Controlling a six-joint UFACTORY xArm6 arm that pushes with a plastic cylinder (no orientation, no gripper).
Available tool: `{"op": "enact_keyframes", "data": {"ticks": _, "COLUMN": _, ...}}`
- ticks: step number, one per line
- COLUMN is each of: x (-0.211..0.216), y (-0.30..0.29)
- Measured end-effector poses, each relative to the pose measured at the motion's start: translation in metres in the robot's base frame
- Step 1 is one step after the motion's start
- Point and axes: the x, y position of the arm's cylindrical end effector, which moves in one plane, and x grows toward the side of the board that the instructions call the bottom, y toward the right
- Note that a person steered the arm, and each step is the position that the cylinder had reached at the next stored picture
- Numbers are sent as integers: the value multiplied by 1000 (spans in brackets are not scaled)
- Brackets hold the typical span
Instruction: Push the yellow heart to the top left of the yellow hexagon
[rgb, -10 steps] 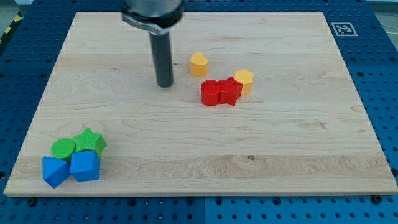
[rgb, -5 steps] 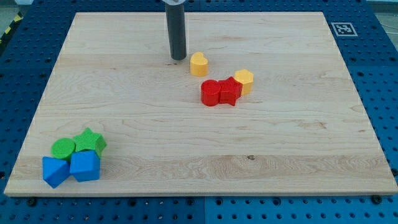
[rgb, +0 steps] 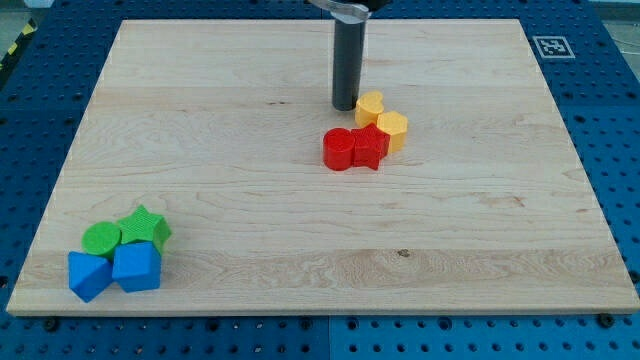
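Observation:
The yellow heart (rgb: 370, 107) lies at the upper left of the yellow hexagon (rgb: 393, 129) and touches it. My tip (rgb: 345, 106) stands on the board against the heart's left side. Two red blocks sit just below: a round one (rgb: 338, 149) and a star-like one (rgb: 368, 148) that touches the hexagon's left side.
A cluster sits at the board's lower left: a green round block (rgb: 100, 238), a green star (rgb: 147, 226), and two blue blocks (rgb: 88, 275) (rgb: 135, 266). A square marker (rgb: 549, 46) is at the board's top right corner.
My tip moved to the right and slightly down, pushing the yellow heart to the right until it met the yellow hexagon. The other blocks stayed put.

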Motion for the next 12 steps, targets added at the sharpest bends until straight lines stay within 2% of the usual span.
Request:
{"op": "enact_keyframes", "data": {"ticks": 2, "x": -41, "y": -7}}
{"op": "enact_keyframes", "data": {"ticks": 3, "x": -43, "y": 32}}
{"op": "enact_keyframes", "data": {"ticks": 4, "x": -31, "y": 62}}
{"op": "enact_keyframes", "data": {"ticks": 7, "x": 11, "y": 67}}
{"op": "enact_keyframes", "data": {"ticks": 9, "x": -25, "y": 70}}
{"op": "enact_keyframes", "data": {"ticks": 12, "x": 0, "y": 62}}
